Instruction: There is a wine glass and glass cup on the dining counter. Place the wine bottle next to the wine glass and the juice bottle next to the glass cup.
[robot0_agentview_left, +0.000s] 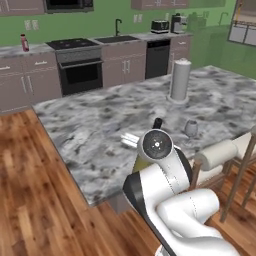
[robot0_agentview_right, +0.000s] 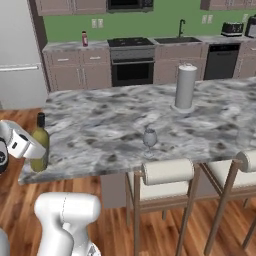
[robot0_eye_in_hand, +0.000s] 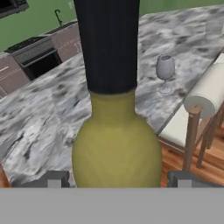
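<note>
Olive-yellow wine bottle (robot0_eye_in_hand: 116, 144) upright | hand (robot0_eye_in_hand: 117, 179) half-open, fingertips flanking its body | contact unclear

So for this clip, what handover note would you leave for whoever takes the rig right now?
Gripper: jaws astride the wine bottle; a firm grip can't be confirmed.
Wine bottle: upright at the dining counter's near corner, well apart from the wine glass, which stands near the stool-side edge.
Juice bottle: on the wall counter beside the stove.
Done: neither placement.
Left: wine bottle next to the wine glass, then fetch the juice bottle; glass cup unclear in these views.
</note>
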